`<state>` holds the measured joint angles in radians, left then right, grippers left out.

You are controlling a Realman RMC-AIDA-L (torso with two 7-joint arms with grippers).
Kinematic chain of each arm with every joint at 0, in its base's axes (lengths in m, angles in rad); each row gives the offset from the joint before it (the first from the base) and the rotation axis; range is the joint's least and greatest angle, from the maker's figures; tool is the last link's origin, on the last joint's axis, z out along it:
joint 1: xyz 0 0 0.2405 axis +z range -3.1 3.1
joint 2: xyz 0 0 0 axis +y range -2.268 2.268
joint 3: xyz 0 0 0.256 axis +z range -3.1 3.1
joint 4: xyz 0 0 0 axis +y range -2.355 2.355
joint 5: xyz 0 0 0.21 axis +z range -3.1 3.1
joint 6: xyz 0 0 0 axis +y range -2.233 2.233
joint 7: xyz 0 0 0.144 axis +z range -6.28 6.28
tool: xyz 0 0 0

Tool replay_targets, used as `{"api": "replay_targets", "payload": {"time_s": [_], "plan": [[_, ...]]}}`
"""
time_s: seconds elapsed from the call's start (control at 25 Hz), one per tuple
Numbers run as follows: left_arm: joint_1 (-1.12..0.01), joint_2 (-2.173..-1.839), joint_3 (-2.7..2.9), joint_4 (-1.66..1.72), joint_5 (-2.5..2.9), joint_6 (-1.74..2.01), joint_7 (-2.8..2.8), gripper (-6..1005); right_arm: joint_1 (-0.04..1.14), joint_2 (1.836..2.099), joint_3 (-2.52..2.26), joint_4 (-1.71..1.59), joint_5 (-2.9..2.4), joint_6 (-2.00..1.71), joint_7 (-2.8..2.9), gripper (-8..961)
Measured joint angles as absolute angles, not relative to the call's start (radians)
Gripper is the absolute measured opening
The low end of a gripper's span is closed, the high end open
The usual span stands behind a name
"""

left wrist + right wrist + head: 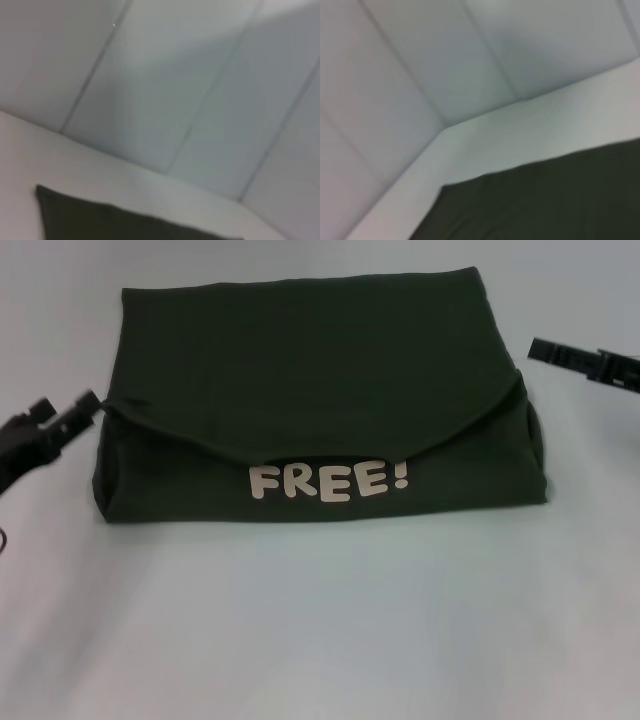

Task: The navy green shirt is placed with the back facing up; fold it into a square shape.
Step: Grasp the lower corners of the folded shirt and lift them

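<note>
The navy green shirt (320, 390) lies folded on the white table (320, 630) as a wide rectangle, its upper layer draped over the front so that the cream letters "FREE!" (328, 481) show below a curved hem. My left gripper (78, 410) hovers at the shirt's left edge, near the fold's corner. My right gripper (580, 362) is off the shirt's right side, slightly apart from it. A dark corner of the shirt (100, 220) shows in the left wrist view, and a larger dark area of the shirt (550, 200) in the right wrist view.
The white table stretches in front of the shirt. Pale panelled walls (175, 90) rise behind the table edge, and a wall corner (442, 125) appears in the right wrist view.
</note>
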<state>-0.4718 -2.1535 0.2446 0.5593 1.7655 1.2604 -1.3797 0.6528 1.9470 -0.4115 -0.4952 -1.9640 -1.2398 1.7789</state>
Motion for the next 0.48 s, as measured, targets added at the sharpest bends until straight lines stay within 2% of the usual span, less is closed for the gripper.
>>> {"api": "replay_targets", "payload": {"time_s": [0.2,0.48], "plan": [[-0.421,-2.165,0.314,0.604,1.831,1.279,-1.324,860,0.596,1.950,-0.405,-0.512,-1.952,-1.335,1.806,741],[-0.397,-2.166,0.315,0.623,1.948,1.243,-1.229,860,0.570,1.972,-0.402,-0.511,-1.934,-1.342,1.822,738]]}}
